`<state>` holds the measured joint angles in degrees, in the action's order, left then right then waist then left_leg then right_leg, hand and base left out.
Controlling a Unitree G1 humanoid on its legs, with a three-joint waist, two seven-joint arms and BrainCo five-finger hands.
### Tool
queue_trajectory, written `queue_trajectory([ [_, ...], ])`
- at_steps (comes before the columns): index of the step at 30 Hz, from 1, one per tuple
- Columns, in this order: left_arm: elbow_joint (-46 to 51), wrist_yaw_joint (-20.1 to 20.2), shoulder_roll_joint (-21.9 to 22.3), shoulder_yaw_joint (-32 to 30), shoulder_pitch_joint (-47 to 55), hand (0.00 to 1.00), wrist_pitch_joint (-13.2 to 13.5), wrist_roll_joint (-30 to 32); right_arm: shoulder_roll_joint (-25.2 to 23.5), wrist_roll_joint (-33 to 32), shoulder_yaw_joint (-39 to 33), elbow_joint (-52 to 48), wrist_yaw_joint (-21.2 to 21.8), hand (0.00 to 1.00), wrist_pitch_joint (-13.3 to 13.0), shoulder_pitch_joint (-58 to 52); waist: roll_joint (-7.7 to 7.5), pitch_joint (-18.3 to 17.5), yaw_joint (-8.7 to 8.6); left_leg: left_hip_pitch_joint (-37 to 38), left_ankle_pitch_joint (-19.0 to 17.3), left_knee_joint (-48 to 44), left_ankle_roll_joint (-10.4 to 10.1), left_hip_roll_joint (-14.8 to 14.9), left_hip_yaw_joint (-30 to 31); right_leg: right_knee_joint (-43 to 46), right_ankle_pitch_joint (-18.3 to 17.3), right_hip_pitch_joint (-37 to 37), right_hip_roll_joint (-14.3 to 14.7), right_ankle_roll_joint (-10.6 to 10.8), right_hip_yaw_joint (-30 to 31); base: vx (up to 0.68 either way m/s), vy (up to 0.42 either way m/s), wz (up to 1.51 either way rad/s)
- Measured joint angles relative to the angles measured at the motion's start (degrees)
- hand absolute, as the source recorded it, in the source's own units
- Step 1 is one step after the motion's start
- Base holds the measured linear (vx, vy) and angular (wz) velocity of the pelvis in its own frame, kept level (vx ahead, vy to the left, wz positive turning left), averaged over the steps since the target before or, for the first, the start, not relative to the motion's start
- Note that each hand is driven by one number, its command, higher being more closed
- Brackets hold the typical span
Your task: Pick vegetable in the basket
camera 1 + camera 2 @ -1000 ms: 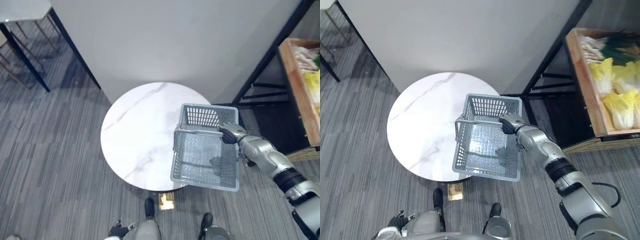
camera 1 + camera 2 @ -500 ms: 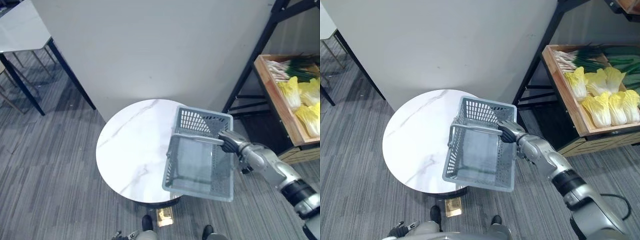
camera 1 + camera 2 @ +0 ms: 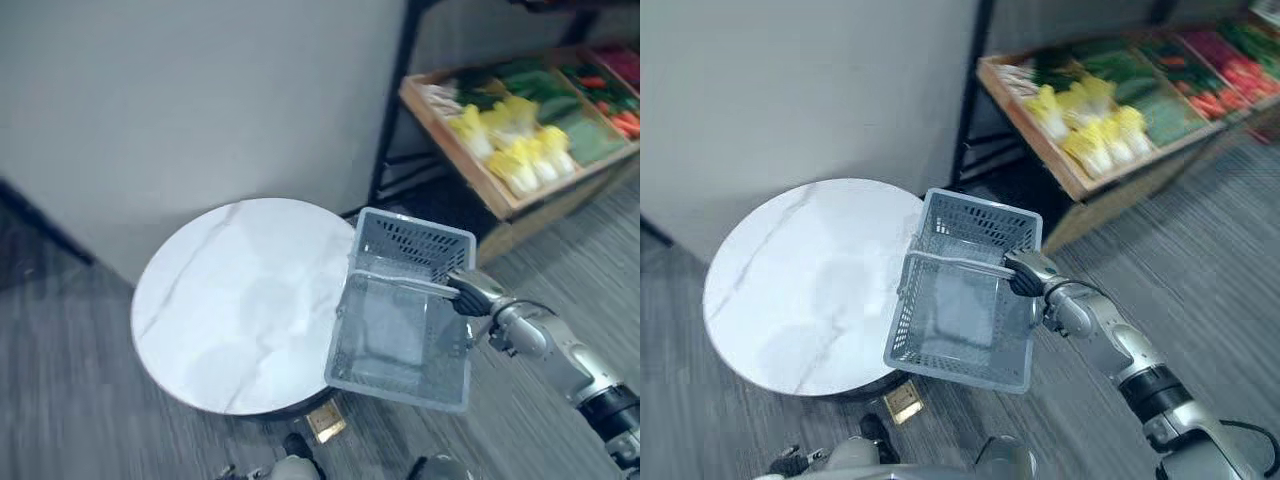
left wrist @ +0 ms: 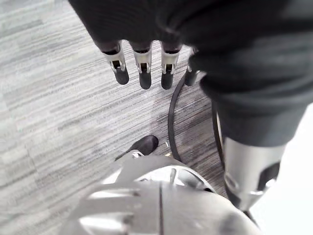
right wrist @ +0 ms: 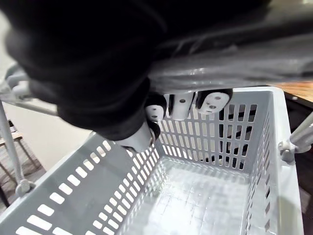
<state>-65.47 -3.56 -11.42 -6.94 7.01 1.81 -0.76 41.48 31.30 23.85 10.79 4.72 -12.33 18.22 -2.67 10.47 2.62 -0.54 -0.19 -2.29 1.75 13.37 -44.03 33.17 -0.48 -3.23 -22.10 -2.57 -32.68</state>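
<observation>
A grey slotted plastic basket (image 3: 412,240) hangs off the round table's right edge, and it is empty inside (image 5: 200,188). My right hand (image 3: 468,292) is shut on the basket's metal handle (image 3: 400,285) at its right end, fingers (image 5: 182,104) curled round the bar. Vegetables lie in a wooden crate (image 3: 1070,180) at the far right: pale yellow cabbages (image 3: 1092,135), green leaves and red pieces farther back. My left hand (image 4: 142,68) hangs low over the carpet with straight fingers, holding nothing.
The white marble round table (image 3: 235,300) stands to the left of the basket. A grey wall panel (image 3: 200,90) rises behind it. A black shelf post (image 3: 970,110) stands between the wall and the crate. Grey striped carpet (image 3: 1200,270) lies open to the right.
The whole picture has swung right, so the vegetable crates now show much more fully. The basket stays in my right hand by the table's right edge.
</observation>
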Motion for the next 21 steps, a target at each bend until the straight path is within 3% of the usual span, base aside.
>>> queue_trajectory([
  [2, -0.07, -0.12, 0.07, -0.04, -0.10, 0.00, 0.02, -0.06, -0.28, 0.40, 0.78, 1.19, 0.00, 1.00, -0.35, 1.32, -0.23, -0.15, 0.72, 0.25, 0.41, -0.41, -0.05, 0.94, -5.06, -1.84, 0.83, 1.97, -1.30, 0.50, -2.27, -0.15, -0.160, -1.57],
  [3, -0.16, -0.16, 0.06, -0.07, -0.42, 0.00, 0.04, -0.08, -0.59, 1.28, 0.96, 1.73, 0.00, 1.00, -0.26, 2.11, 0.00, -0.16, 0.96, 0.28, 0.80, -1.19, -0.33, 2.23, -8.12, -5.75, -0.33, 1.92, 0.12, 2.19, -3.51, -0.15, -0.237, -1.47],
  [4, -0.55, -0.42, 0.26, -0.21, -0.46, 0.00, 0.03, -0.13, -0.63, 1.96, 0.98, 1.91, 0.00, 1.00, 0.04, 2.04, 1.11, -0.69, 0.88, 0.80, 2.45, -0.91, -1.33, 3.30, -10.35, -8.35, -0.35, 1.96, 2.05, 2.21, -4.91, -0.14, -0.254, -1.36],
  [6, -0.57, -0.49, 0.47, -0.09, -0.35, 0.00, 0.10, -0.18, -0.54, 2.56, 0.97, 1.95, 0.00, 1.00, 0.82, 1.89, 1.89, -1.23, 0.44, 1.99, 3.57, -1.19, -2.75, 5.20, -13.84, -11.60, -0.59, 1.80, 4.25, 2.60, -5.28, -0.10, -0.268, -1.13],
  [9, -0.45, -0.33, 1.18, 0.02, -1.53, 0.00, 0.23, -0.20, -0.45, 3.79, 0.37, 1.97, -0.61, 1.00, 1.86, 1.67, 1.46, -1.57, -0.94, 2.46, 3.97, -2.97, -3.24, 6.96, -17.98, -17.13, -2.43, 1.63, 6.74, 5.41, -4.29, -0.09, -0.278, -0.78],
  [14, 0.19, -0.59, 3.02, -0.11, -2.54, 0.00, 0.27, 1.05, -0.95, 4.22, -2.25, 1.98, -2.71, 1.00, 1.93, -2.91, 3.11, -1.97, -1.71, 2.20, 4.16, -14.57, -2.96, 14.32, -19.00, -25.38, -2.60, 3.64, 11.92, 5.15, -1.77, -0.07, -0.205, -0.54],
  [16, 0.57, -0.65, 3.46, -0.06, -1.88, 0.00, 0.50, 1.07, -0.92, 4.09, -2.25, 2.11, -2.92, 1.00, 1.92, -3.53, 4.14, -2.33, -1.72, 1.60, 5.57, -20.12, -2.39, 16.66, -12.54, -26.21, -2.86, 4.06, 12.83, 4.68, 1.65, -0.05, -0.130, -0.80],
  [17, 0.61, -0.69, 3.57, -0.18, -1.42, 0.00, 0.79, 0.96, -0.89, 3.82, -2.09, 2.84, -2.93, 1.00, 1.87, -3.66, 3.37, -1.97, -1.45, -0.78, 4.31, -23.48, -4.11, 15.93, -3.04, -27.58, -2.84, 4.57, 12.60, 4.64, 4.67, -0.05, -0.048, -0.97],
  [18, 0.75, -0.80, 3.96, -0.15, -1.10, 0.00, 1.08, 0.88, -0.71, 3.61, -2.11, 3.75, -2.94, 1.00, 1.91, -3.65, 3.67, -2.12, -1.24, -2.40, 0.74, -24.05, -6.36, 12.53, 5.56, -27.88, -2.64, 4.16, 12.01, 4.72, 6.57, -0.07, 0.033, -1.21],
  [19, 1.44, -1.03, 4.59, -0.17, -0.36, 0.00, 1.58, 0.82, -0.67, 3.59, -1.81, 4.59, -2.93, 1.00, 1.91, -3.64, 4.07, -2.29, -0.89, -3.60, -2.93, -22.85, -6.96, 7.91, 14.92, -28.57, -2.65, 3.19, 11.86, 4.59, 9.91, -0.06, 0.077, -1.08],
  [20, 1.74, -1.08, 4.80, -0.18, 0.06, 0.00, 1.80, 0.80, -0.77, 3.54, -1.56, 4.90, -2.93, 1.00, 1.91, -3.64, 4.29, -2.38, -0.69, -3.73, -4.30, -21.66, -7.00, 6.04, 18.49, -28.98, -2.45, 2.89, 12.01, 4.34, 11.17, -0.06, 0.143, -1.23],
  [21, 2.22, -1.07, 5.08, -0.14, 0.56, 0.00, 2.03, 0.79, -0.78, 3.47, -0.57, 5.50, -2.87, 1.00, 1.90, -3.69, 4.54, -2.53, -0.69, -3.97, -5.58, -16.73, -7.83, 1.64, 25.48, -29.48, -1.74, 2.16, 12.44, 4.55, 13.85, -0.04, 0.163, -1.10],
])
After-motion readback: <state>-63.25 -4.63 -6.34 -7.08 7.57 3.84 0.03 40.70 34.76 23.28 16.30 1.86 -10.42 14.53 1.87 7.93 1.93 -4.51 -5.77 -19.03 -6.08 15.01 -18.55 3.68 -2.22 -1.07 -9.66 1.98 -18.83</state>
